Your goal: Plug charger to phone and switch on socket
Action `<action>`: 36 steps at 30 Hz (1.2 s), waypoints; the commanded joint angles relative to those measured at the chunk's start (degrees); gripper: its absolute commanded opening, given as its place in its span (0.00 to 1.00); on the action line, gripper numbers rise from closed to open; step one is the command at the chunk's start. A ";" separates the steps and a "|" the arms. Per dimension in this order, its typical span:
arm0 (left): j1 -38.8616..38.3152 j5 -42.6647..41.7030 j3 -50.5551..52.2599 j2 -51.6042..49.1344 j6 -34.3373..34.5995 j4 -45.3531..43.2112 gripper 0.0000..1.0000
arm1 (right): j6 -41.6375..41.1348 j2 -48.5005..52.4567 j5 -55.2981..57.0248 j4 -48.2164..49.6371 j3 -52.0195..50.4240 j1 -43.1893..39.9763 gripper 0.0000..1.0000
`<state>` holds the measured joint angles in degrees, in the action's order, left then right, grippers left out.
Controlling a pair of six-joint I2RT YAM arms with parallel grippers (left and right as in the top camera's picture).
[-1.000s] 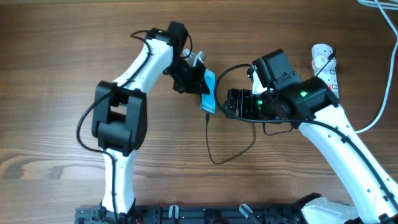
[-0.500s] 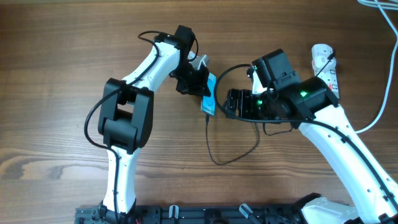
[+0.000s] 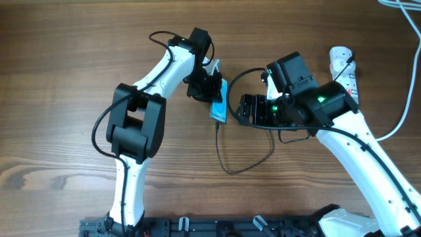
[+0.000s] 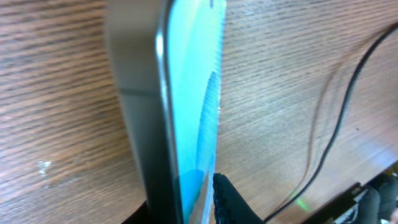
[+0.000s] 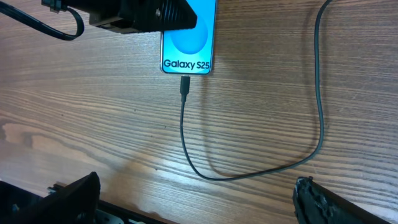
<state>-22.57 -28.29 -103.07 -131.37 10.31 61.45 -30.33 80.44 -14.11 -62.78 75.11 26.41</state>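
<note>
My left gripper (image 3: 212, 91) is opening around the phone (image 3: 220, 103), which stands on edge on the table. In the left wrist view the phone (image 4: 193, 93) shows edge-on between the fingers (image 4: 193, 208). In the right wrist view its cyan screen (image 5: 188, 37) reads "Galaxy S25". The charger (image 3: 227, 169) loops over the table, and its connector tip (image 5: 185, 86) lies at the phone's lower edge. I cannot tell if it is inserted. My right gripper (image 3: 245, 109) is open and empty, just right of the phone, with its fingers wide apart (image 5: 199, 205). The socket (image 3: 343, 66) lies at the far right.
A white cord (image 3: 402, 122) runs along the right edge from the socket. The charger's black loop (image 5: 314, 124) lies on the wooden table between my right gripper and the phone. The arm bases stand at the front edge (image 3: 197, 225).
My left arm has swung a little to the right, with the phone still between its opening fingers. The right arm and the cable have not moved.
</note>
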 commanded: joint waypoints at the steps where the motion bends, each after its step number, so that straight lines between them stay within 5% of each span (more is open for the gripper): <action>1: -0.20 1.22 0.00 -0.81 0.66 0.28 0.25 | 0.83 0.35 -0.66 -0.11 0.90 0.02 1.00; 18: -0.20 8.37 0.00 -0.81 0.68 3.15 0.42 | 2.12 0.35 -0.17 -3.02 0.90 0.02 1.00; 24: 0.31 8.87 -0.02 -0.70 3.80 3.69 0.68 | 1.99 0.35 2.36 -3.76 0.90 0.02 1.00; 33: 5.95 8.87 -0.09 15.08 5.18 6.54 0.76 | 1.84 0.35 4.83 -3.19 0.90 0.00 1.00; 36: 7.89 8.90 -0.09 23.78 5.18 7.43 0.99 | 1.86 0.35 7.34 -3.19 0.90 -0.04 1.00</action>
<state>-16.51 -19.57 -102.85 -118.85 15.05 67.99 -29.02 80.44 -10.24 -66.24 75.11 26.41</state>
